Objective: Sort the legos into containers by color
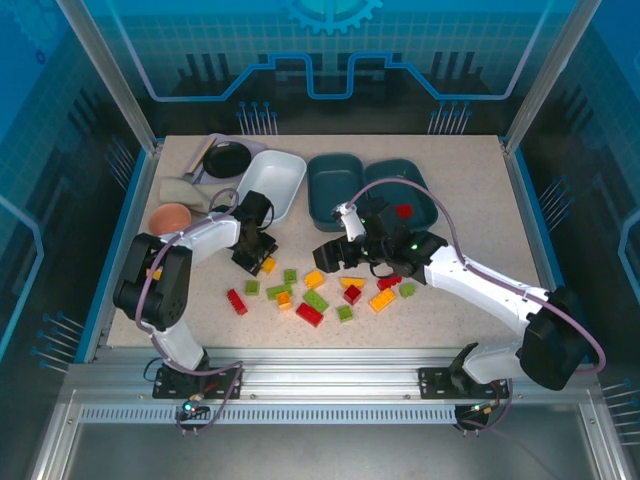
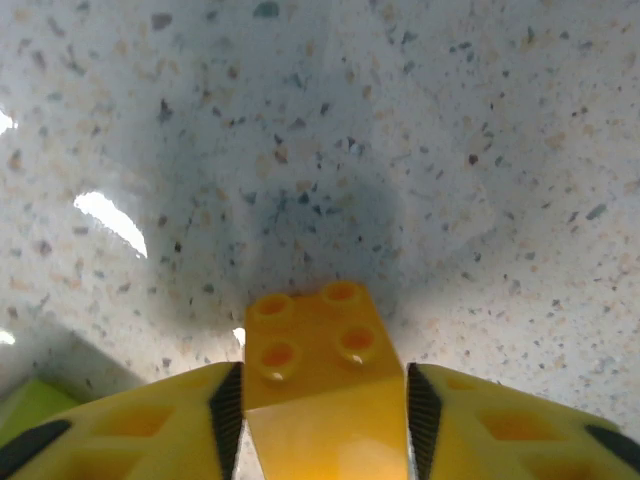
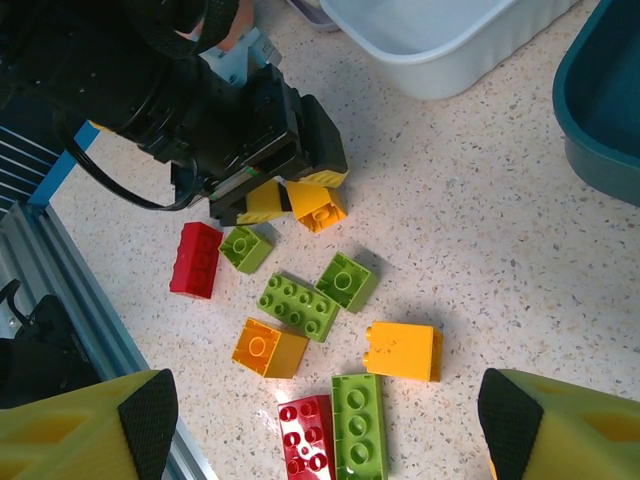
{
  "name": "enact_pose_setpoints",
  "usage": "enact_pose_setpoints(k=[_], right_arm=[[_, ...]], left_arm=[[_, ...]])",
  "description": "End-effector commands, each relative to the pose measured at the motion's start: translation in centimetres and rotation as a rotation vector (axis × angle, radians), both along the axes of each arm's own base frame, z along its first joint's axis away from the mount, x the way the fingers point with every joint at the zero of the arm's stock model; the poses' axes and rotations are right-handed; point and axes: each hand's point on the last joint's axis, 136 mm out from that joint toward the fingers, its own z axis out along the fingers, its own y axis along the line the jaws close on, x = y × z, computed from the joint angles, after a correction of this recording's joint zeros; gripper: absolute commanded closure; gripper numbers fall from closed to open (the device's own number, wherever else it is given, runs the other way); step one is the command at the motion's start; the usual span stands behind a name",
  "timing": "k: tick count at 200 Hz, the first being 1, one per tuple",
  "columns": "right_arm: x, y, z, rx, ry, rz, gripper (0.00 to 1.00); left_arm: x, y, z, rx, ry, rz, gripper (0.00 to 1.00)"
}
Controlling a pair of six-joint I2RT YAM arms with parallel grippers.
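Your left gripper (image 2: 322, 400) has its jaws clamped on a 2x2 orange-yellow brick (image 2: 315, 350), studs showing, one black-padded finger on each side. I can't tell if that brick touches the counter (image 1: 470, 200) or sits just off it. In the top view this grip is at 9 o'clock of the loose legos (image 1: 316, 300) and just at 6 o'clock of the white tub (image 1: 278, 185). Your right gripper (image 1: 328, 252) hangs over the pile's 12 o'clock edge, jaws wide apart and holding nothing. Its yellow fingers (image 3: 100, 430) sit in the two bottom corners of the right wrist view, with bricks lying on the counter between them. The pile is red, green and orange-yellow mixed, scattered across the near middle of the counter between the arms. Right wrist view picks out a long red brick (image 3: 308, 440) touching a long green brick (image 3: 360, 430) at 6 o'clock and an orange block (image 3: 402, 351) just above them. The left teal tub (image 1: 335, 185) is at 3 o'clock of the white tub, touching or nearly so. The right teal tub (image 1: 392, 185) is next over and has one red lego (image 1: 403, 211) inside. The pink cup (image 1: 172, 217) and black pan (image 1: 228, 158) are at 10 o'clock, by the far-left corner.
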Motion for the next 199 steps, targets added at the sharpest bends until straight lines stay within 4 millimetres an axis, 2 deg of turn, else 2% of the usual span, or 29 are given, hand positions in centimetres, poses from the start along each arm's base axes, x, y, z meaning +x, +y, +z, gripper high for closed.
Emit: enact_pose_setpoints(k=[1,37,45,62,72,87,104,130,148,160,176,199], right_arm=[[-0.2,0.8,0.2,0.017,0.003,0.02,0.19],[0.6,0.5,0.5,0.009,-0.004,-0.009,0.19],[0.9,0.2,0.7,0.01,-0.004,-0.024,0.19],[1.7,-0.5,1.8,0.026,-0.021,-0.065,0.19],[2.3,-0.9,2.6,0.042,-0.039,-0.095,0.19],[3.2,-1.5,3.6,0.063,-0.061,-0.142,0.19],[4.2,-1.9,4.4,0.087,-0.065,-0.181,0.19],[5.6,-2.6,5.5,0.105,-0.051,-0.242,0.19],[6.1,-3.4,6.0,0.105,-0.036,-0.287,0.19],[6.4,-4.6,6.1,0.091,-0.014,-0.344,0.19],[6.5,-6.4,5.6,0.082,0.034,-0.411,0.19],[5.7,-9.4,3.8,0.05,0.109,-0.519,0.19]], left_arm=[[0.8,-0.3,0.0,-0.027,-0.019,-0.004,0.59],[-0.3,0.3,1.2,0.009,-0.005,-0.026,0.64],[-0.5,0.6,2.0,0.022,-0.012,-0.028,0.64],[-0.4,0.8,5.4,0.051,-0.072,-0.058,0.67],[0.2,1.0,7.9,0.074,-0.119,-0.08,0.67],[1.8,1.4,10.7,0.114,-0.182,-0.123,0.66],[4.5,1.7,12.2,0.145,-0.212,-0.178,0.65],[9.8,1.6,11.6,0.172,-0.208,-0.267,0.64],[13.3,1.4,10.1,0.162,-0.186,-0.298,0.64],[15.3,1.2,9.2,0.16,-0.183,-0.31,0.64],[17.2,1.1,7.8,0.165,-0.166,-0.325,0.63],[18.6,0.7,5.8,0.134,-0.135,-0.33,0.61]])
